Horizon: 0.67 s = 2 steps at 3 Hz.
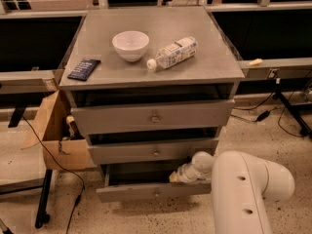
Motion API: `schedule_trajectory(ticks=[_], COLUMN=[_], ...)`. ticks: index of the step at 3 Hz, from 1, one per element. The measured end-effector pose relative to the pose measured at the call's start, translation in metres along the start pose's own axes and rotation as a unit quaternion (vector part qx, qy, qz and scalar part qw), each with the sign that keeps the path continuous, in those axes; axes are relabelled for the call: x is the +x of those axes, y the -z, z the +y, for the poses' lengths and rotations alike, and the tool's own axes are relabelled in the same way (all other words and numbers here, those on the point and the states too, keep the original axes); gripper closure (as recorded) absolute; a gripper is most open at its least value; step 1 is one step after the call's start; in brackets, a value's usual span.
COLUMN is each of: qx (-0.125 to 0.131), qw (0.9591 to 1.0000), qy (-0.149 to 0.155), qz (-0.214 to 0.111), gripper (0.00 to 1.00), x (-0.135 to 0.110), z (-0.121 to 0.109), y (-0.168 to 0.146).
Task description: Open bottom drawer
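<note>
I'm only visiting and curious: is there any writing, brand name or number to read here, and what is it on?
None can be read as words.
On the bottle: a printed label, too blurred to read.
On the dark packet: faint light marks, too blurred to read.
On the white bowl: no writing shows.
On the gripper, which is at the open bottom drawer: no writing shows.

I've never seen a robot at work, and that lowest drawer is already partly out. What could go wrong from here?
The gripper sits right of centre at the slim grey bottom drawer, away from its small brass knob; an off-centre pull might skew and jam it. The bulky white arm stands close to the grey cabinet; a bump could set the plastic bottle lying on top rolling.
</note>
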<state>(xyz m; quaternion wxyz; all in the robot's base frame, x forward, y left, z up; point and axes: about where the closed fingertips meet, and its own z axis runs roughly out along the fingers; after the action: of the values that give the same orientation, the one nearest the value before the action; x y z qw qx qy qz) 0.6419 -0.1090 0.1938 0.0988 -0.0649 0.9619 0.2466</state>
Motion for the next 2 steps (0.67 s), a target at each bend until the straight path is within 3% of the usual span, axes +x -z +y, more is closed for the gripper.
schedule_trajectory(ticks=[2], qx=[-0.001], qw=[1.0000], qy=[0.003], qz=[0.009], gripper=[1.00], x=[0.0052], z=[0.0008], y=[-0.0007])
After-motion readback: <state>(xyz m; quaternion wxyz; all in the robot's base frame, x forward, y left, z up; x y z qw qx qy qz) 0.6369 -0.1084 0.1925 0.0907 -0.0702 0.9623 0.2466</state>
